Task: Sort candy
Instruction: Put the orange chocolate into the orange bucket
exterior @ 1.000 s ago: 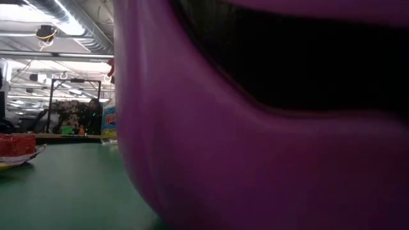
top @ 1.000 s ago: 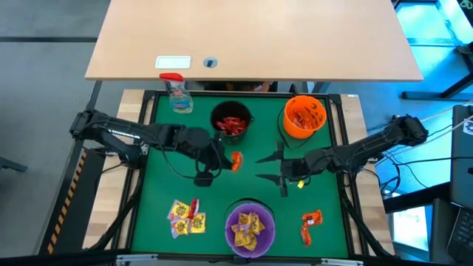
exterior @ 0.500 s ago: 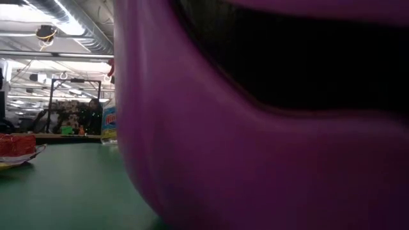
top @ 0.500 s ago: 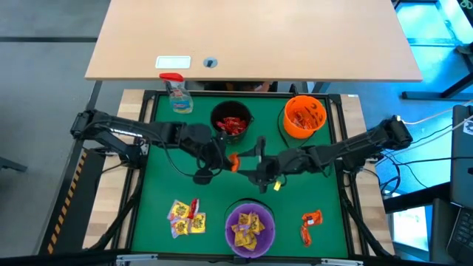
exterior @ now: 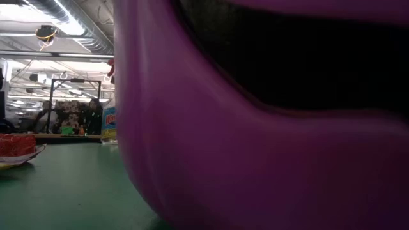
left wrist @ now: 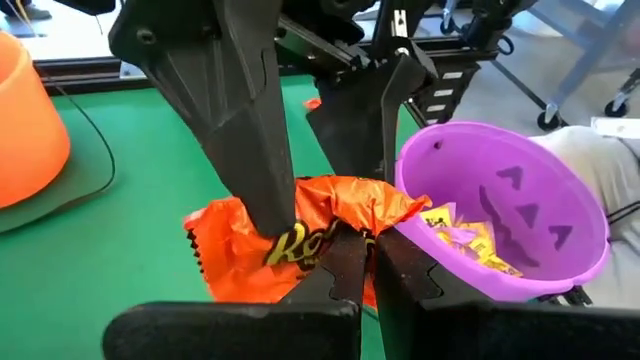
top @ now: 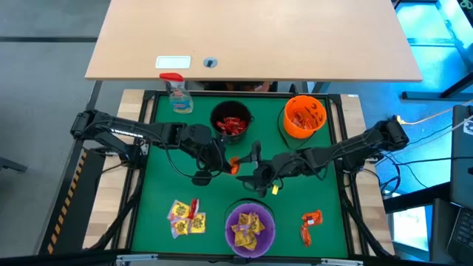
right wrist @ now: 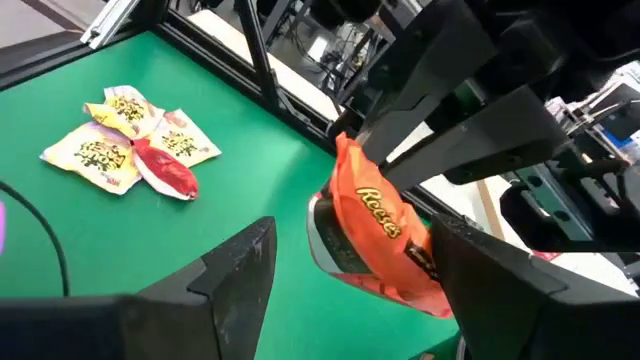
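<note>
- Green table mat (top: 166,185): both arms reach to its centre, the left from 9 o'clock, the right from 3 o'clock.
- Purple pumpkin bowl (top: 250,227) at 6 o'clock holds yellow packets; it fills most of the low view (exterior: 255,160).
- Orange bowl (top: 304,117) at 1 o'clock holds orange packets; black bowl (top: 231,120) at 12 o'clock holds red ones.
- Spray bottle (top: 177,94) with a red trigger stands at 11 o'clock.
- Left gripper (top: 222,164), mat centre, jaws clamped on an orange Reese's packet (left wrist: 300,240), held off the mat.
- Right gripper (top: 254,165), jaws spread wide, one finger on each side of that same packet (right wrist: 385,235), not gripping it.
- Loose candy: a cluster of yellow packets with one red (top: 186,216) at 7 o'clock; orange packets (top: 310,225) at 5 o'clock.
</note>
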Controlling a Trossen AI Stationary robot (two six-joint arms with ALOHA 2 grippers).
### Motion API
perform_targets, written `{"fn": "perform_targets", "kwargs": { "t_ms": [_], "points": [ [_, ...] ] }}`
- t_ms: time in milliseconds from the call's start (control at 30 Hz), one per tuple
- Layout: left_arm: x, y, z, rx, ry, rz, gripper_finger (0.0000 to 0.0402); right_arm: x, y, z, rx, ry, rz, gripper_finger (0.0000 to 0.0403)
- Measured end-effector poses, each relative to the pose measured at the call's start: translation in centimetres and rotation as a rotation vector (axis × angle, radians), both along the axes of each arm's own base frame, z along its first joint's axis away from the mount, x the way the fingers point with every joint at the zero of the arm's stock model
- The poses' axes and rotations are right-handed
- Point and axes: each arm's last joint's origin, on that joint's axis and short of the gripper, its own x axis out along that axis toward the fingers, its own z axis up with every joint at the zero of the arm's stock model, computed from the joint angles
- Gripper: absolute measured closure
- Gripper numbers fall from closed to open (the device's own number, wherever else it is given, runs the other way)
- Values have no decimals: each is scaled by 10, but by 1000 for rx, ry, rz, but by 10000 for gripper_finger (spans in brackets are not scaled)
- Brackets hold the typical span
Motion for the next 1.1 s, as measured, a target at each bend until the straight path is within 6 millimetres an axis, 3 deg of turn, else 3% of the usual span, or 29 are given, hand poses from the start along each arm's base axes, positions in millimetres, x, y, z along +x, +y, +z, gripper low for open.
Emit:
{"fn": "perform_targets", "kwargs": {
  "t_ms": [333, 867, 967, 1100],
  "points": [
    [0, -1, 1, -26, -1, -10, 401, 4, 0, -3, -47, -10, -37, 157],
    [2, -2, 3, -55, -22, 6, 401, 4, 0, -3, -60, -15, -17, 311],
    [2, -2, 4, -79, -26, 12, 384, 4, 0, -2, -59, -17, -16, 323],
    [2, -3, 4, -63, -26, 32, 330, 4, 0, -3, -61, -13, -21, 326]
  ]
}}
